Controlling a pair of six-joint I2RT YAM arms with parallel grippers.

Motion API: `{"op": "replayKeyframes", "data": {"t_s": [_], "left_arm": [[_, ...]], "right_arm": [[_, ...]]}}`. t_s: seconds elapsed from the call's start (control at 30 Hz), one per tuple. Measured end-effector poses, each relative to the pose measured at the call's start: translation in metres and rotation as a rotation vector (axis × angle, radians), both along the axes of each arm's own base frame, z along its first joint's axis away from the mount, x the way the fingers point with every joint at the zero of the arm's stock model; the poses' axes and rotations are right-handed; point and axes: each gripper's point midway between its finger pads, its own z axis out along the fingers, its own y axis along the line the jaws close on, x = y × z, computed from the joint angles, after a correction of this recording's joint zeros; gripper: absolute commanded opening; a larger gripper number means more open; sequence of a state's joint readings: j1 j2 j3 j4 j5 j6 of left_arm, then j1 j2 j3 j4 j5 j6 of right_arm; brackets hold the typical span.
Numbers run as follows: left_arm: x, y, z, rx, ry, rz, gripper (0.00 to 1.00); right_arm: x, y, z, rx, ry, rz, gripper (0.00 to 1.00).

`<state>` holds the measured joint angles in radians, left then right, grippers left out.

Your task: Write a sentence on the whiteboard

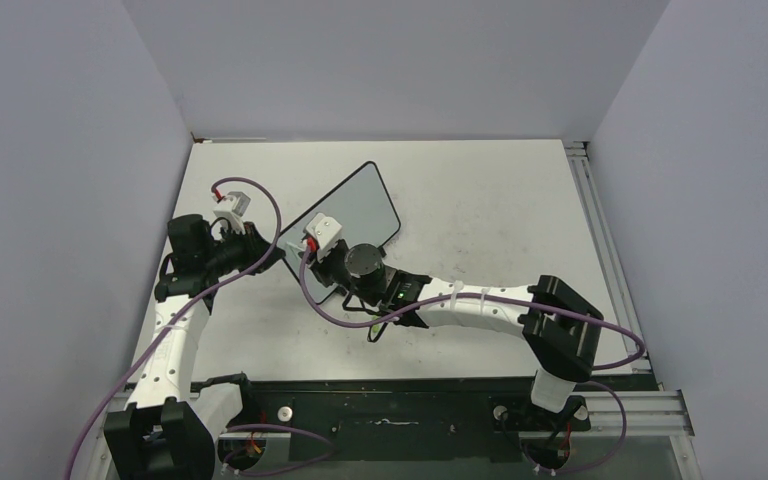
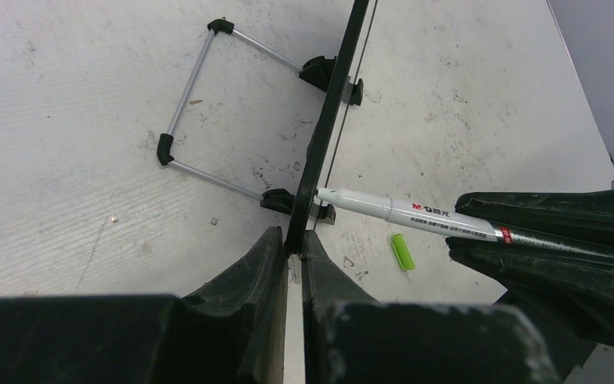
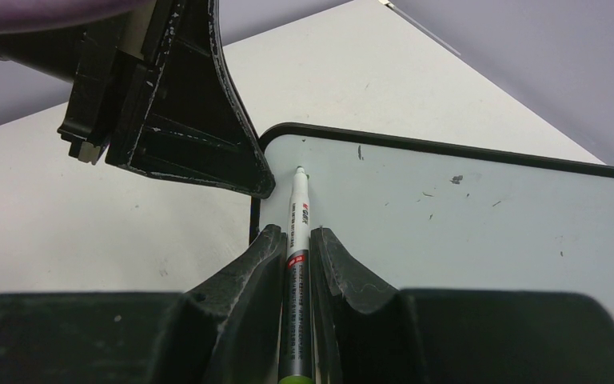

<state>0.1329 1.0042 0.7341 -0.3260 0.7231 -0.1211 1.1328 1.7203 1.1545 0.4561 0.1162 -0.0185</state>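
One small whiteboard point(image 1: 365, 205) stands propped on its wire stand point(image 2: 192, 88), left of the middle of the table point(image 1: 490, 220), between the two arms. Its face shows only a few dark specks – none of the sentence is written yet.

The left claw point(image 2: 292, 240) is pinched tight on the board's black frame at its edge, bracing it. The right claw point(image 3: 294, 240) is closed around a white marker point(image 3: 298, 216), whose tip sits at a rounded corner of the board, beside the frame. From the left wrist view the tip seems to meet the face, though contact is hard to confirm. A green cap point(image 2: 400, 250) lies on the table just in front of the board.

The step in hand looks like the first stroke. Doing it well likely means light, even pressure – a hard push could tip the board back on its thin stand or twist it in the left grip. Starting a little inward from the frame would leave room for the letters, and small strokes should suit the narrow face.
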Motion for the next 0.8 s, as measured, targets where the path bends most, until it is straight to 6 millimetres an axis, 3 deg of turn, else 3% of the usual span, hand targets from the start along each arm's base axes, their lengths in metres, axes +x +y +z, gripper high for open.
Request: {"op": "replayKeyframes", "data": {"t_s": [0.8], "left_arm": [[0.0009, 0.0016, -0.0006, 0.005, 0.000, 0.009, 0.00]], "right_arm": [[0.0059, -0.0019, 0.0005, 0.007, -0.007, -0.034, 0.05]]}}
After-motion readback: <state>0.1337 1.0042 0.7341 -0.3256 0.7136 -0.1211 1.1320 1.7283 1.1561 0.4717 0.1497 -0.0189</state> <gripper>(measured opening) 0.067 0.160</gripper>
